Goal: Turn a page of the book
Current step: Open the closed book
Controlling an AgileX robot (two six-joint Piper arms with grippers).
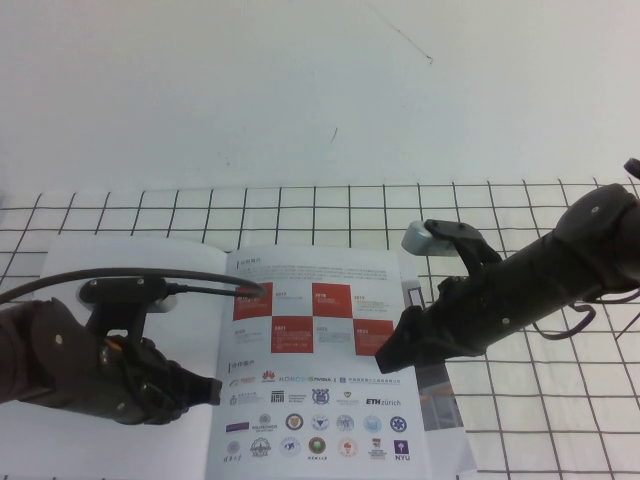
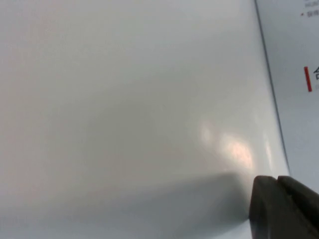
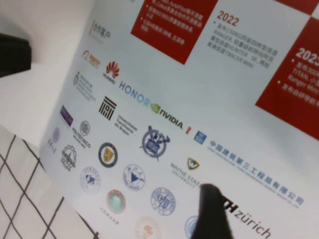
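The book (image 1: 250, 350) lies open on the gridded worktop (image 1: 540, 400), and everything else here is placed from it. Its right-hand leaf is the page (image 1: 320, 370), face up, with red checker squares (image 1: 335, 320) carrying year figures; in the right wrist view "2022" (image 3: 228, 20) reads clearly, and below it run rows of small logos, among them HONOR (image 3: 134, 94), NVIDIA (image 3: 167, 115) and, partly cut off, "zürich" (image 3: 249, 221). In the high view "ETH zürich" (image 1: 382, 402) and "NYU" (image 1: 402, 457) sit low on the page. The book's left-hand leaf is a plain blank white sheet (image 1: 130, 260). The left gripper (image 1: 205, 392) rests over the lower part of that blank sheet, just beside the spine; its fingers are closed, only a dark tip (image 2: 279, 206) showing against the glossy white. The right gripper (image 1: 390, 352) sits at the page's right edge, beside the lowest red square, and its finger spread cannot be told. A strip of a further grey-printed leaf (image 1: 440, 410) shows beyond the page's right edge. Open grid lies to the right of the book and beyond its far edge, with a white wall behind.
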